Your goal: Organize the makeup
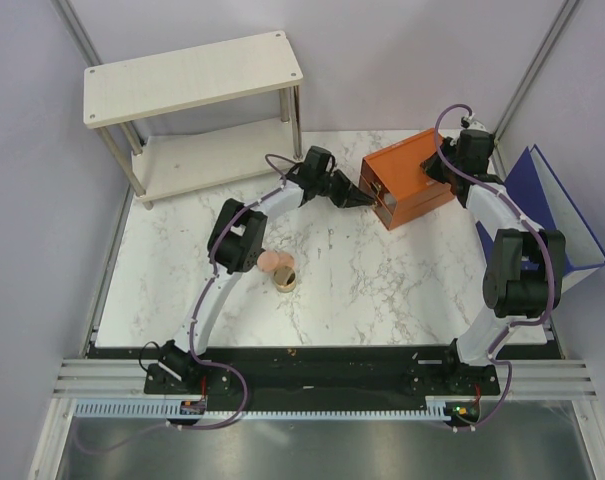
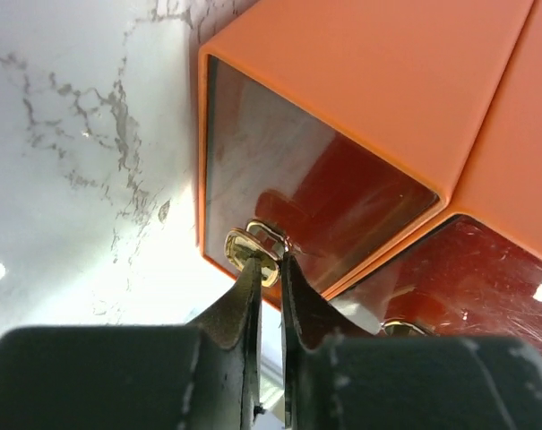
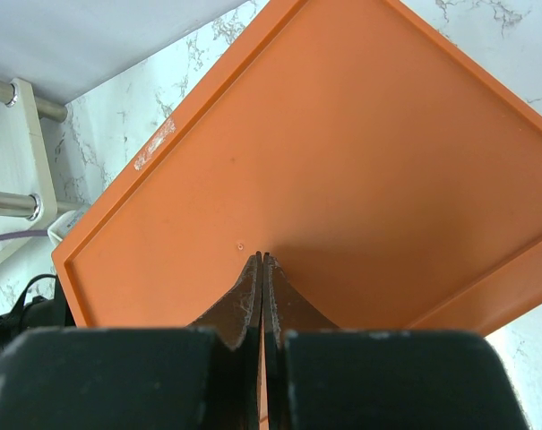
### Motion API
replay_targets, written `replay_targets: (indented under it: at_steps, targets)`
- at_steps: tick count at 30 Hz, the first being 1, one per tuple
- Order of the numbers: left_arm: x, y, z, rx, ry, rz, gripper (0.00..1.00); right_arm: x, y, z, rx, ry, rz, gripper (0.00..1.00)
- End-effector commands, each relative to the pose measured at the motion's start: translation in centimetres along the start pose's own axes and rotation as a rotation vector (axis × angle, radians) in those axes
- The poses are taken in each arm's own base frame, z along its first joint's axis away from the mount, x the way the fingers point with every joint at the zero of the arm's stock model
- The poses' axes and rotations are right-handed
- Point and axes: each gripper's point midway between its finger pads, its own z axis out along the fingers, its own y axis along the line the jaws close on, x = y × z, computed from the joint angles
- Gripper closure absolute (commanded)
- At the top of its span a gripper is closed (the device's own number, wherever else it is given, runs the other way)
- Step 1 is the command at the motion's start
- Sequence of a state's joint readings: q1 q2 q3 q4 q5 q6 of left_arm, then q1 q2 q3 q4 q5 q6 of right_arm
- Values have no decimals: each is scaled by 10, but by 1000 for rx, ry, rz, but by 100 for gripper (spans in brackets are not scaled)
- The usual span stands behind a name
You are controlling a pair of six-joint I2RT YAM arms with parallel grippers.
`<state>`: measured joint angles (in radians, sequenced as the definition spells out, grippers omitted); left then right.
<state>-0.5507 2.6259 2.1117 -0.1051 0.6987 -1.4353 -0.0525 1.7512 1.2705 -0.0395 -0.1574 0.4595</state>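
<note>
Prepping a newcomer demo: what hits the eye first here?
The orange box at back right stands out. The left tool pinches a gold knob on its front; the right tool, shut, points at its top. A peach disc and a jar lie on the table, centre-left.

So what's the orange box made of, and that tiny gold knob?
The orange box looks like matte plastic, with a glossy see-through drawer front that reflects light. The gold knob shines like polished metal, though it may be coated plastic.
</note>
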Motion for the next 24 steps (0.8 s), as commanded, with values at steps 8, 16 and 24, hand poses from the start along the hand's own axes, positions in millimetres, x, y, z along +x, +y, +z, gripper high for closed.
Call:
replay_targets:
  at_steps: [8, 16, 24]
  targets:
    - [-24, 75, -16, -306, -97, 60, 94, 144, -77, -16, 253, 478, 29, 100]
    - [-25, 78, -42, -353, -105, 85, 95, 146, -77, -14, 249, 483, 31, 100]
    - [-30, 101, -89, -428, -126, 94, 95, 148, -77, -11, 246, 479, 40, 100]
